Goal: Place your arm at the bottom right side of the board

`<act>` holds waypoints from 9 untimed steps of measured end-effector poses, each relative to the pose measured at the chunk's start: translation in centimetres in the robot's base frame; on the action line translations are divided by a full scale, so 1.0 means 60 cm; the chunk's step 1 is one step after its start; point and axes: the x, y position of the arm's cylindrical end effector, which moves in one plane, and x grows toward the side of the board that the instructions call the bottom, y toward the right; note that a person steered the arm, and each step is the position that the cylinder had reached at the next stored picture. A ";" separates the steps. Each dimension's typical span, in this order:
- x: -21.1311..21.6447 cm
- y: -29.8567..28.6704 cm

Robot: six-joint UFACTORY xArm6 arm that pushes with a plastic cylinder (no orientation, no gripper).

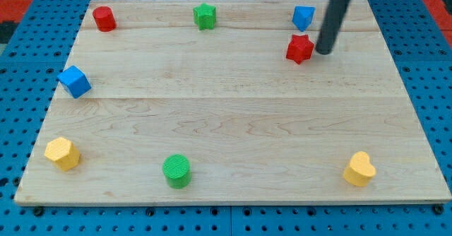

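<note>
Right now my tip (323, 51) rests on the wooden board (233, 116) just to the view's right of the red star block (300, 48), close beside it; touching cannot be told. Being a bare rod, it has no jaws to open. From the red star, the board's bottom right lies well down the view, by the yellow heart block (359, 169).

Tip beside the red star, upper right of the board

Tip (323, 51) down on the wooden board (233, 123), just right of red star block (300, 48), below blue block (304, 16). Along the top: red block (104, 18), green star block (205, 15). At left: blue cube (74, 81). Along the bottom: yellow block (62, 153), green cylinder (176, 171), yellow heart block (359, 169) at right, well apart from the tip.
</note>
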 end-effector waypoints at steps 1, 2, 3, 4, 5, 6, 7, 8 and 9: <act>0.000 -0.147; 0.000 -0.234; 0.010 -0.229; 0.090 -0.214; 0.116 -0.068; 0.148 0.033; 0.180 0.128; 0.218 0.195; 0.318 0.183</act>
